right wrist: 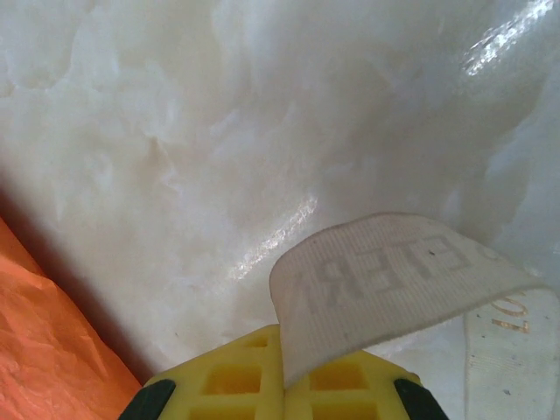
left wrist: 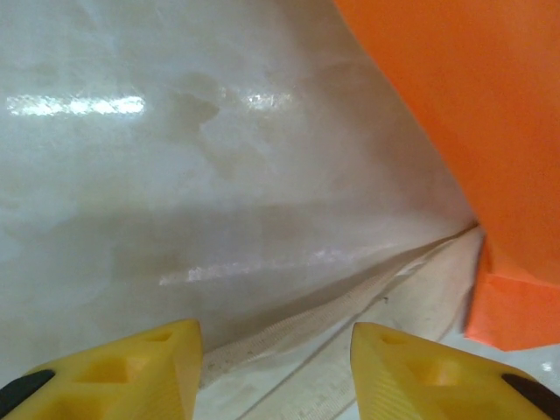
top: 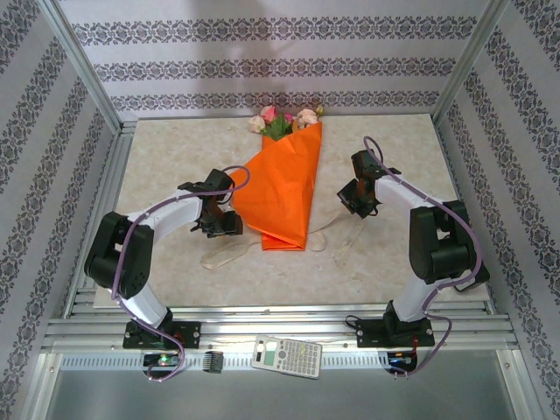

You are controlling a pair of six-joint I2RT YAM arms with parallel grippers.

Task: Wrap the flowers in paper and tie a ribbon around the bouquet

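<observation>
Right hand pinches the ribbon; left hand hangs open above it. Wrapping looks done (the bouquet lies on the counter, between both arms); the tying is not yet done.

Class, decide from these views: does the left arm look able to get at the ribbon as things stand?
Probably yes. The left gripper stands open low over the table, and the ribbon runs bare between its fingers toward the bouquet, with nothing over it.
</observation>
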